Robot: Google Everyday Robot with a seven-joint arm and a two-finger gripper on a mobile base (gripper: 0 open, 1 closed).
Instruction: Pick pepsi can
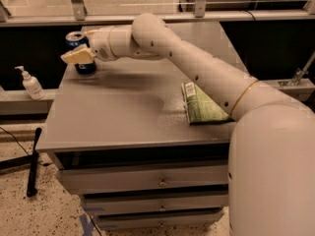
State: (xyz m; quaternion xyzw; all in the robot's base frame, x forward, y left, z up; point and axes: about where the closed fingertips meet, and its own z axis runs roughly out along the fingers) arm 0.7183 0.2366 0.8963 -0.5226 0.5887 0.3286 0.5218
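Tally, one pass:
- pepsi can [74,38]: one, upper left of frame.
- gripper [77,57]: one, upper left, directly in front of the can.
- green packet [199,104]: one, right of centre.
- pump bottle [31,83]: one, far left.
- grey cabinet [123,114]: one.
- drawers [147,178]: three, bottom centre.
- black pole [33,161]: one, lower left.

The one camera sits high on the robot's own side of the bench [123,117], looking down and forward toward the far rail [162,17]; the arm [206,75] looms close at lower right; the gripper [75,58] lies farthest off, upper left, against the pepsi can [75,37].
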